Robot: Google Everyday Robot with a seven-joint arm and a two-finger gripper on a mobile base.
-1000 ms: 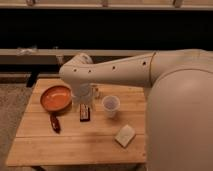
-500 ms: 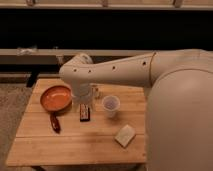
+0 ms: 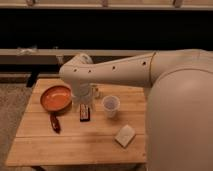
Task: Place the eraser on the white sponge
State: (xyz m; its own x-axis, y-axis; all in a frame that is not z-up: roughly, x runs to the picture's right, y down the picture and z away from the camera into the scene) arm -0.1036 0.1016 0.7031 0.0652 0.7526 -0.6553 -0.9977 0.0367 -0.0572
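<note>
My white arm [image 3: 130,70] fills the right side of the view and reaches left over the wooden table [image 3: 65,140]. On the table's left part I see an orange pan [image 3: 55,97], its dark red handle [image 3: 55,122] pointing toward the near edge. A translucent white cup [image 3: 111,105] stands upright near the middle. The white sponge [image 3: 125,135] lies flat in front of the cup, toward the near right. The gripper [image 3: 86,102] hangs directly over the eraser [image 3: 85,113], which lies between pan and cup, apart from the sponge. The gripper is partly open.
</note>
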